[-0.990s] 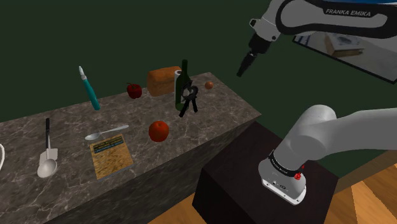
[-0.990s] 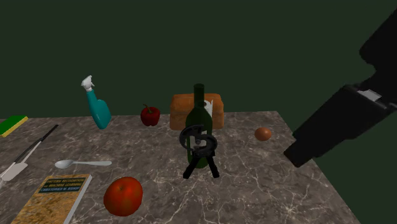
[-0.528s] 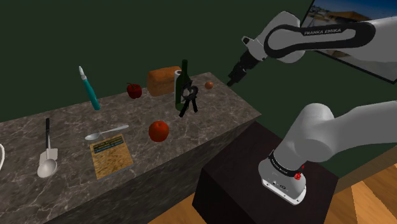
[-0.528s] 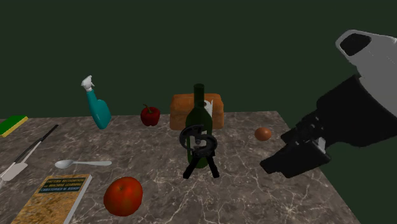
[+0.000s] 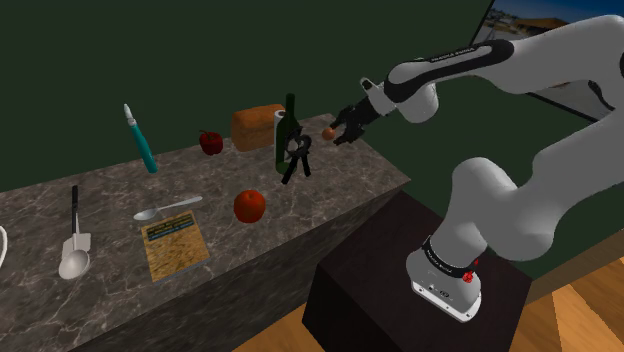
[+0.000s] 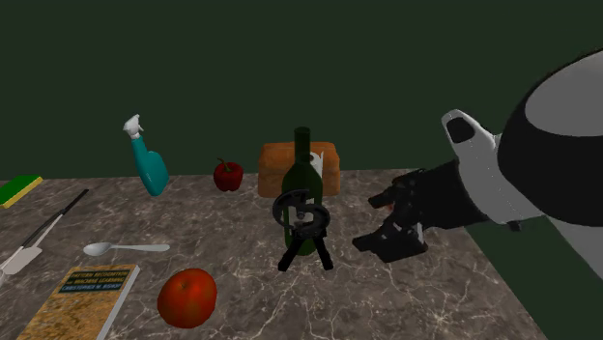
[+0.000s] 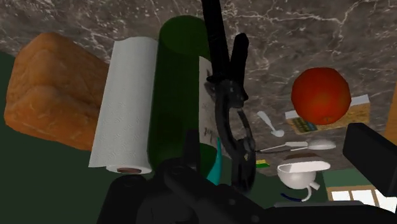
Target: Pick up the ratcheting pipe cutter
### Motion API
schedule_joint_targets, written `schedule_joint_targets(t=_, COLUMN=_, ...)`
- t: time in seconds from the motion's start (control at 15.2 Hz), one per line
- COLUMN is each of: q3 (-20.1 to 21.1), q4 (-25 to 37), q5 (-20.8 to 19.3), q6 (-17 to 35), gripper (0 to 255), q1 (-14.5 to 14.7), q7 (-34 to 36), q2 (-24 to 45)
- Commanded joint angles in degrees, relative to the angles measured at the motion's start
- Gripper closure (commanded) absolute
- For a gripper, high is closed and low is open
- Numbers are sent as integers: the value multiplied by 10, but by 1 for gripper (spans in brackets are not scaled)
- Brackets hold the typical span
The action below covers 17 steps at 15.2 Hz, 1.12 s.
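The ratcheting pipe cutter (image 5: 296,159) is a black tool with a round head and two legs. It stands on the marble counter (image 5: 350,185), leaning against a dark green bottle (image 5: 288,132). My black gripper (image 5: 341,130) hovers just above the counter, a short way to the shoulder view's right of the cutter, apart from it. In the second exterior view the gripper (image 6: 384,225) is open and empty, pointing at the cutter (image 6: 304,228). In the wrist view the cutter (image 7: 228,105) lies ahead against the bottle (image 7: 181,95).
Behind the bottle are a bread loaf (image 5: 257,126), a paper towel roll (image 7: 127,108) and a red apple (image 5: 211,142). A small brown ball (image 5: 328,133) sits beside the gripper. Farther along the counter lie a tomato (image 5: 250,206), book (image 5: 175,246), spoon (image 5: 165,208), spatula (image 5: 75,245) and teal spray bottle (image 5: 141,140).
The arm has swung down and toward the shoulder view's left. The gripper went from high above the counter's end to low beside the cutter. The objects have not moved.
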Motion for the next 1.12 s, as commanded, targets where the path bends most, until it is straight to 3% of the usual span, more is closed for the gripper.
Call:
schedule_joint_targets(t=0.0, q3=-113, q4=18, q5=31, q6=41, gripper=0, q1=122, q7=-100, q2=-10)
schedule_joint_targets(t=0.13, q3=-212, q4=47, q5=36, q6=66, gripper=0, q1=230, q7=-173, q2=-44)
schedule_joint_targets(t=0.33, q3=-320, q4=97, q5=14, q6=84, gripper=0, q1=355, q7=-258, q2=-115)
schedule_joint_targets(t=0.59, q3=-361, q4=106, q5=4, q6=101, gripper=0, q1=391, q7=-283, q2=-141)
schedule_joint_targets(t=0.99, q3=-401, q4=109, q5=-3, q6=123, gripper=0, q1=420, q7=-305, q2=-162)
schedule_joint_targets(t=1.06, q3=-401, q4=108, q5=-3, q6=123, gripper=255, q1=419, q7=-305, q2=-162)
